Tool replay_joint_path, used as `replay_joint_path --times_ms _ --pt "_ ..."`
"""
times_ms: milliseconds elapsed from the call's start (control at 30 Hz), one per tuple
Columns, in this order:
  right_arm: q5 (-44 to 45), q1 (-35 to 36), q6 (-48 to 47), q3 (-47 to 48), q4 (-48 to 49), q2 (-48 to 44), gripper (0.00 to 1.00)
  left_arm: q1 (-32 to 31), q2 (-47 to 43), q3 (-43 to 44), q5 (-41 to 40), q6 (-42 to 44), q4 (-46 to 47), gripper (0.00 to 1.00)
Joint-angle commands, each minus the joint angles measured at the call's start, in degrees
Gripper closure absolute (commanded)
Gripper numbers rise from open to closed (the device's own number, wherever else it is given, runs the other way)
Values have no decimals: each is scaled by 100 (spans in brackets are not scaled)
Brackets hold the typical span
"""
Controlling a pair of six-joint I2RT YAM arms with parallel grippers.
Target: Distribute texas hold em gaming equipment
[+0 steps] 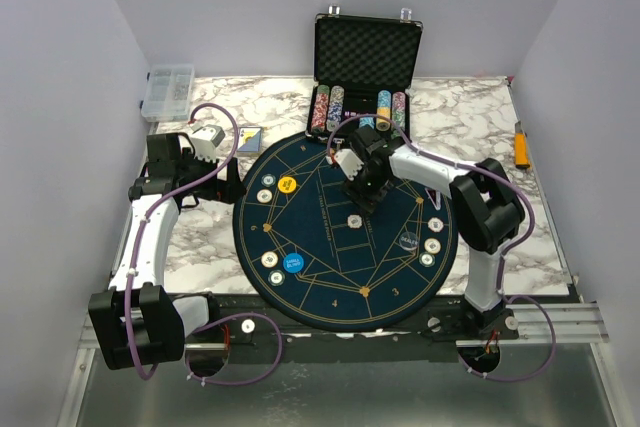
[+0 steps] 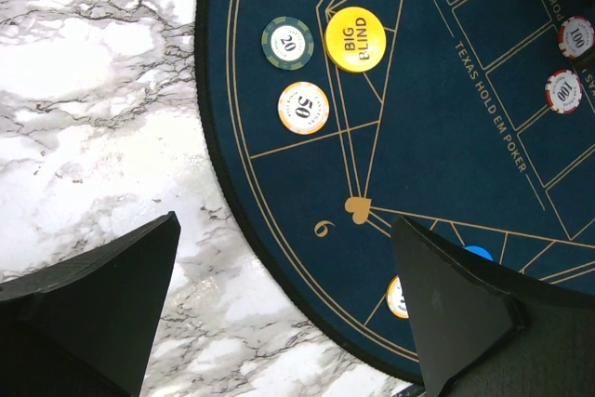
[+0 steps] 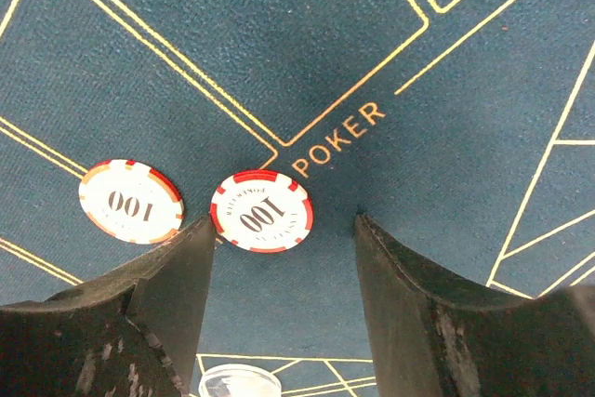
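The right pincer point(image 3: 284, 222) is held apart and empty above the mat point(image 3: 279, 44), with a 100 chip point(image 3: 261, 211) lying at its gap and a second 100 chip point(image 3: 130, 200) beside. The left pincer point(image 2: 286, 222) is likewise apart and empty at the mat's edge. Seat chips point(image 1: 432, 245) and the big-blind disc point(image 2: 355, 39) are laid. Chip stacks point(image 1: 358, 107) are left in the case point(image 1: 365, 52), and no cards are seen dealt.

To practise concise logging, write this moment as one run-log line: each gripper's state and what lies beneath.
left gripper: open, over mat edge | right gripper: open, over 100 chip | Big Blind disc: on mat
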Motion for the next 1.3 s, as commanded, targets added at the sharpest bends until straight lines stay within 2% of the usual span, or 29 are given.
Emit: replay_joint_path --times_ms 0,67,267,400,633,767,1000,1267 --pt "151 195 16 -458 301 155 41 -29 -76 116 -11 14 6 1" --pt "212 314 22 -596 428 154 44 -31 -81 125 -1 8 6 2" --pt "55 331 59 -492 287 150 68 -30 -117 94 -10 26 5 2" --pt "101 323 48 -206 21 -13 78 -28 -103 101 9 17 5 2" --pt "-16 322 129 564 -396 -296 80 -31 -98 125 29 17 -3 2" --pt "-363 431 146 708 -390 -478 80 64 24 223 63 -75 -54 1" --pt "-631 1381 70 607 -227 -551 80 738 333 415 679 -294 -179 2" --pt "-776 2700 -76 689 -130 -491 81 1000 392 442 601 -431 -206 1"
